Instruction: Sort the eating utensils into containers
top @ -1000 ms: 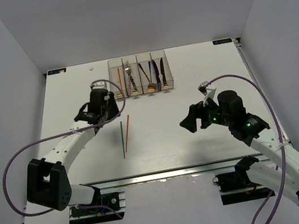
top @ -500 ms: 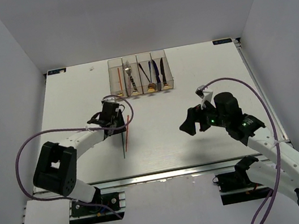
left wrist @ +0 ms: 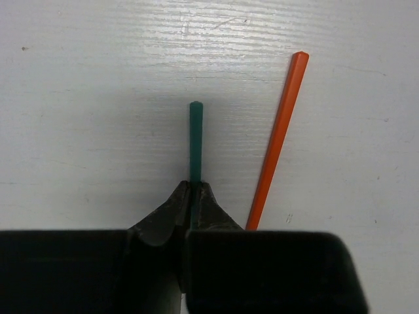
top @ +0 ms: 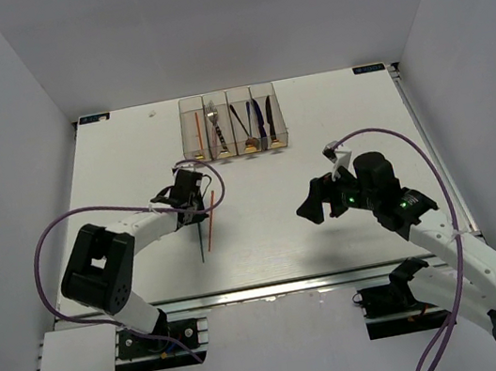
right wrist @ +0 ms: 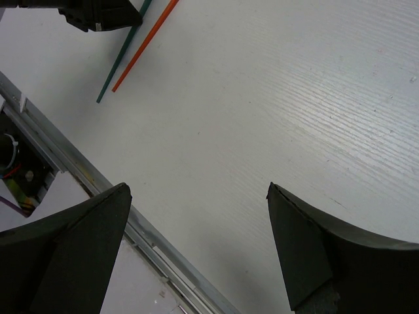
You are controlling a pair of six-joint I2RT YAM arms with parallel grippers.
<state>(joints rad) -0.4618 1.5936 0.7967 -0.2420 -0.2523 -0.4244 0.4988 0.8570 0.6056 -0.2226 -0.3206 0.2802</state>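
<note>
White tabletop [top: 334,133] lay beneath the left gripper [left wrist: 194,191], clenched on the thin teal chopstick [left wrist: 196,134] pointing straight ahead of it.

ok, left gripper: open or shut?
Shut. In the left wrist view the left gripper has its fingers pinched on the teal chopstick, with no gap showing.
</note>
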